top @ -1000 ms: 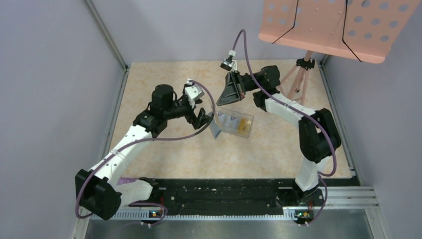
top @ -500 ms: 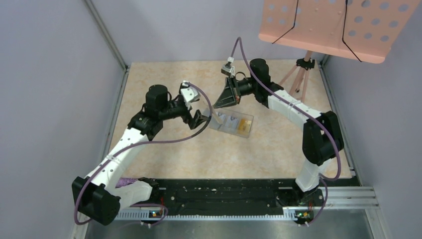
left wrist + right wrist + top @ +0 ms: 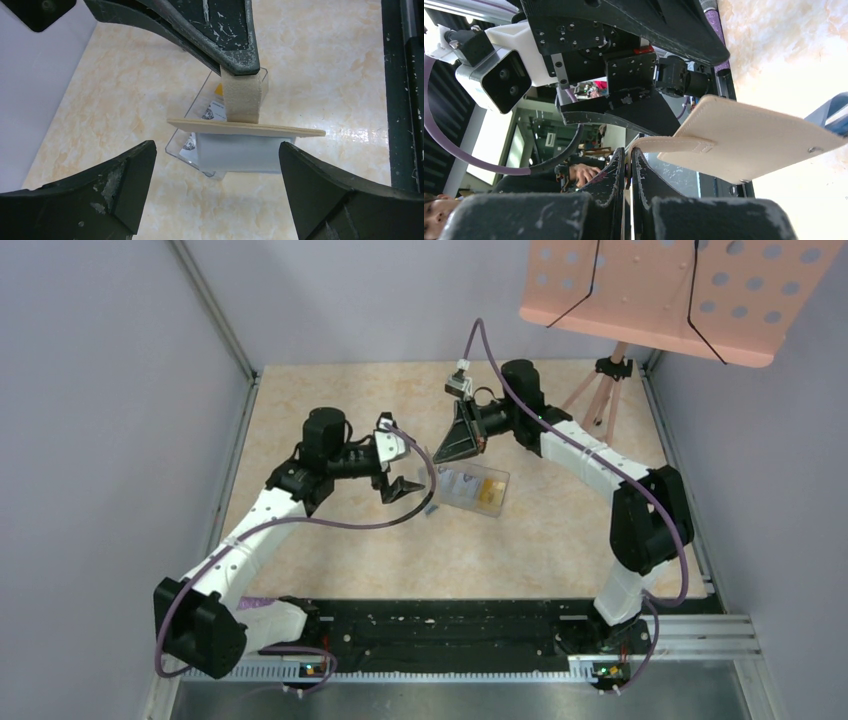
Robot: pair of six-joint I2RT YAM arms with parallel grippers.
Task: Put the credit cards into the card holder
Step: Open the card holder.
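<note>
The tan card holder (image 3: 754, 142) hangs in the air by its strap, and my right gripper (image 3: 629, 150) is shut on that strap (image 3: 242, 95). In the left wrist view the card holder (image 3: 245, 129) shows edge-on, its blue-grey lining (image 3: 240, 152) hanging below. My left gripper (image 3: 216, 150) stands wide open just in front of it, holding nothing. The credit cards lie in a clear tray (image 3: 478, 488) on the table under the holder: silvery ones (image 3: 212, 107) and a yellow one (image 3: 490, 496). From above, my left gripper (image 3: 410, 490) and my right gripper (image 3: 442, 454) face each other over the tray's left end.
A pink perforated stand top (image 3: 670, 290) on a tripod (image 3: 605, 390) stands at the back right. Grey walls close both sides. A black rail (image 3: 450, 625) runs along the near edge.
The right arm came down slightly with the card holder still in its grip. The left gripper drew back a little, turned, and stayed open.
</note>
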